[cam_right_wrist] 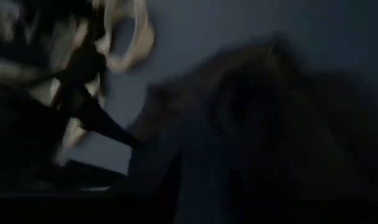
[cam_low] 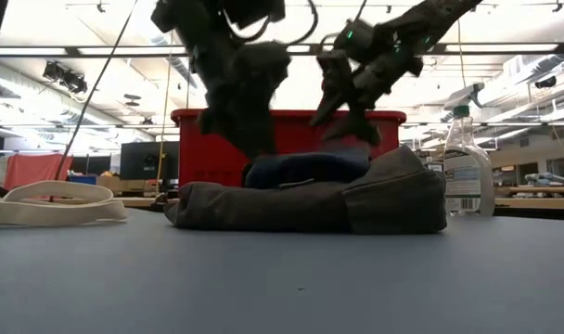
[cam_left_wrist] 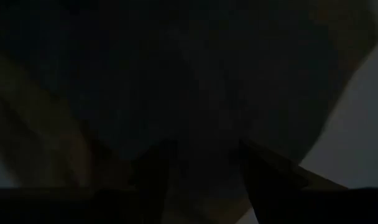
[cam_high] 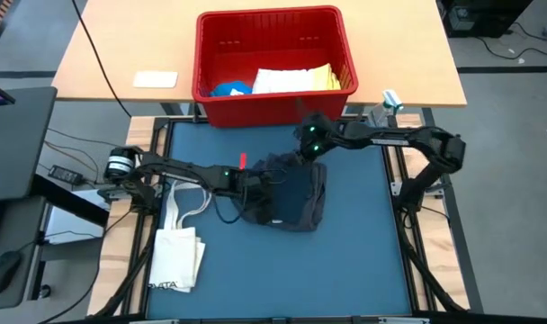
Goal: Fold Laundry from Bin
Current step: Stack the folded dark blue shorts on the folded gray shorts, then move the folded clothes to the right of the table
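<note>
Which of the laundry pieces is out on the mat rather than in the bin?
The dark grey cloth bundle, lying on the blue mat between both grippers. The white, yellow and bright blue pieces lie inside the red plastic bin.

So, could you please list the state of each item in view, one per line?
Dark grey cloth: crumpled on the mat, not yet folded.
Navy cloth: lying on top of the grey one.
Bin: upright, cloths inside.
Tote bag: flat beside the left arm.
Spray bottle: upright, capped.
Left end effector: at the cloth.
Right end effector: at the cloth.
</note>
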`<state>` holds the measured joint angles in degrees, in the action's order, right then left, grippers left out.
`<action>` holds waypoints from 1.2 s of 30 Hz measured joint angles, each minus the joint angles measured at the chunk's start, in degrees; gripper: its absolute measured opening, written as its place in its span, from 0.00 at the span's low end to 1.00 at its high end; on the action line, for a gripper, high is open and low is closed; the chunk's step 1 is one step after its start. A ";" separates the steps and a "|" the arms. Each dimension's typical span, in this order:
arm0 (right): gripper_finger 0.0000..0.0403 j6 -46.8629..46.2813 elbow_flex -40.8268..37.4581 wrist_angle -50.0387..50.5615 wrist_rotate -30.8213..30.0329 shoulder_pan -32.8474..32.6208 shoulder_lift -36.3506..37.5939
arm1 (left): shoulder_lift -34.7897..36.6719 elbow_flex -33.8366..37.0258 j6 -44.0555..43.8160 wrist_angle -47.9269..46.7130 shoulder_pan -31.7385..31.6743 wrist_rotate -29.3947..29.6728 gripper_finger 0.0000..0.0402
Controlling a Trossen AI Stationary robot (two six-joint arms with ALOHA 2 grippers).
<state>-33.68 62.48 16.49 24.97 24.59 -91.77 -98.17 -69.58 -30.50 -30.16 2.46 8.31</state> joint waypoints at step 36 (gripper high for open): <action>0.17 6.36 1.96 -5.95 -12.24 -15.46 -19.52 | 22.25 0.02 14.57 -8.69 -15.99 -7.52 0.48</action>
<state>-27.32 64.44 10.54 12.73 9.13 -111.29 -75.92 -69.56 -15.92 -38.85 -13.53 0.80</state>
